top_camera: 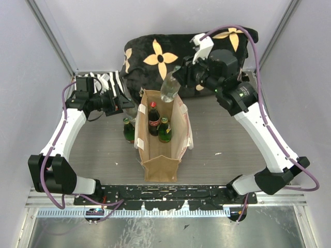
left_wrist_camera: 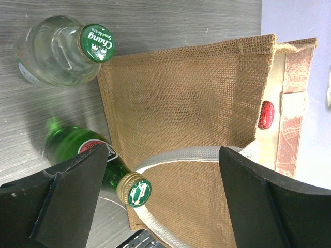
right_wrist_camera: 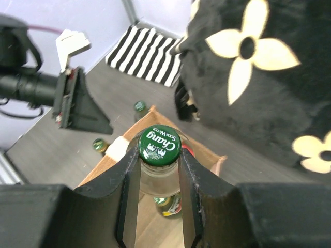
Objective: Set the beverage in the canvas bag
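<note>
Holding the clear bottle (top_camera: pixel 169 89) by its neck, your right gripper (right_wrist_camera: pixel 159 170) hangs over the far end of the bag (top_camera: pixel 182 129), jaws partly closed on it. Your left gripper (left_wrist_camera: pixel 163 160) gapes wide, gripping nothing, at the bag's left wall beside a green bottle (left_wrist_camera: pixel 72 147).

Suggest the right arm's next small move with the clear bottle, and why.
Probably lower it slowly, staying at the far end. The right gripper is shut on the neck of the clear bottle, which hangs tilted over the far end of the open canvas bag. A cola bottle and a green bottle stand inside, just nearer.
</note>
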